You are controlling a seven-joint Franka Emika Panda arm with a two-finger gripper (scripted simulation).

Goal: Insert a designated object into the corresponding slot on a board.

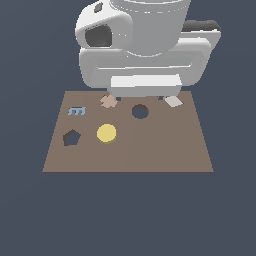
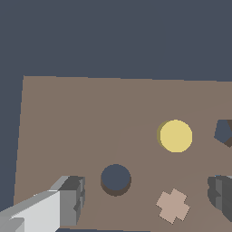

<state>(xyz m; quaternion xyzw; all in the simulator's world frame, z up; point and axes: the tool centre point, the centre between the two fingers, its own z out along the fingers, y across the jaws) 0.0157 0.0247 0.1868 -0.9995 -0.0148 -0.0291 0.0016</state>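
One yellow disc (image 1: 106, 133) beside two holes; one end effector (image 2: 147, 197), fingers spread, empty.

Bulky white rounded arm (image 1: 145, 45); claw (image 2: 145, 199) fingers (image 2: 72, 199) grey-tipped.

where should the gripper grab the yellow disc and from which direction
Probably from straight above, with the fingers closing across the rim of the yellow disc on opposite edges. It lies flat on the board, with bare surface all round it, so only its thin edge offers a grip.
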